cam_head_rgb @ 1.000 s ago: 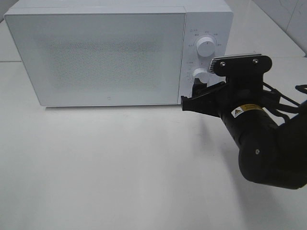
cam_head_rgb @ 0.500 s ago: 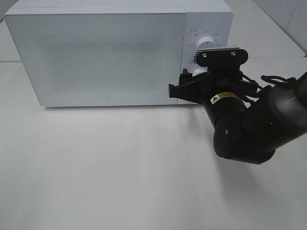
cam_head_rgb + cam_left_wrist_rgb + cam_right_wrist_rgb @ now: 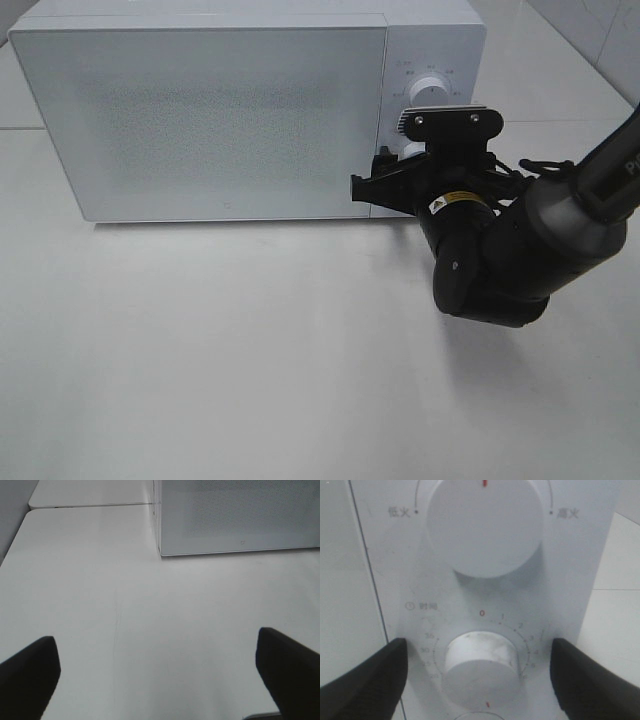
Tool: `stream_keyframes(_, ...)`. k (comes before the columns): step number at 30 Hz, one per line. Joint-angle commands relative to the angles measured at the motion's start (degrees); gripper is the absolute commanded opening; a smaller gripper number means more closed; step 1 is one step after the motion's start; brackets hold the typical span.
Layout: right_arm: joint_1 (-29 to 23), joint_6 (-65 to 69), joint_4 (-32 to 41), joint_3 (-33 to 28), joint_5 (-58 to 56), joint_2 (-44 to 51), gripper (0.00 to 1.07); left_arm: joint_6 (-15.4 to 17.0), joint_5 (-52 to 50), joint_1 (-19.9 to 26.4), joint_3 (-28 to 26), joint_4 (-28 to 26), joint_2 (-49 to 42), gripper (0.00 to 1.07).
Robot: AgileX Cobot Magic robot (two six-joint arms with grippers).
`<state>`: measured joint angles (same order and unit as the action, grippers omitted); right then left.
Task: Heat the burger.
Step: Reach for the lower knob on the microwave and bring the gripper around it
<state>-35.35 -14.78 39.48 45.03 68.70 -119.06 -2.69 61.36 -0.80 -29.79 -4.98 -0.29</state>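
The right gripper (image 3: 479,652) is hovering right at the control panel of the white microwave (image 3: 220,110), its jaws standing wide with one finger on each side of the lower timer dial (image 3: 480,672) and clear of it, below the larger power knob (image 3: 484,527). The left gripper (image 3: 157,672) is hanging over the bare white table (image 3: 150,605) with its jaws spread wide, gripping nothing. The burger is showing in no view, and the microwave's door is sitting shut.
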Motion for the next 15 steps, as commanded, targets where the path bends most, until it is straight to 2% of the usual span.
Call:
stream_keyframes(1,1.15,1.03,-0.69,0.92,0.57,-0.23,0.75,-0.17,-0.17,0.11,0.17,-0.29,-0.34,1.0)
stream_keyframes(5,1.38,1.15,-0.69,0.97,0.46,-0.23,0.75,-0.17,-0.17,0.11,0.17,-0.29,-0.34,1.0)
stream_keyframes(8,1.38,1.15,-0.92,1.03,0.46,-0.23,0.7,-0.17,-0.17,0.11,0.17,-0.29,-0.34,1.0)
stream_keyframes(10,1.38,1.15,-1.32,1.03,0.46,-0.23,0.52,-0.17,-0.17,0.11,0.17,-0.29,-0.34,1.0)
stream_keyframes(11,1.38,1.15,-1.32,1.03,0.46,-0.23,0.52,-0.17,-0.17,0.11,0.17,-0.29,-0.34,1.0)
stream_keyframes(12,1.38,1.15,-1.32,1.2,0.34,-0.23,0.45,-0.17,-0.17,0.11,0.17,-0.29,-0.34,1.0)
stream_keyframes(13,1.38,1.15,-1.6,1.32,0.34,-0.23,0.32,-0.17,-0.17,0.11,0.17,-0.29,-0.34,1.0)
stream_keyframes(14,1.38,1.15,-1.6,1.32,0.34,-0.23,0.32,-0.17,-0.17,0.11,0.17,-0.29,-0.34,1.0)
stream_keyframes(15,1.38,1.15,-1.72,1.32,0.34,-0.23,0.24,-0.17,-0.17,0.11,0.17,-0.29,-0.34,1.0)
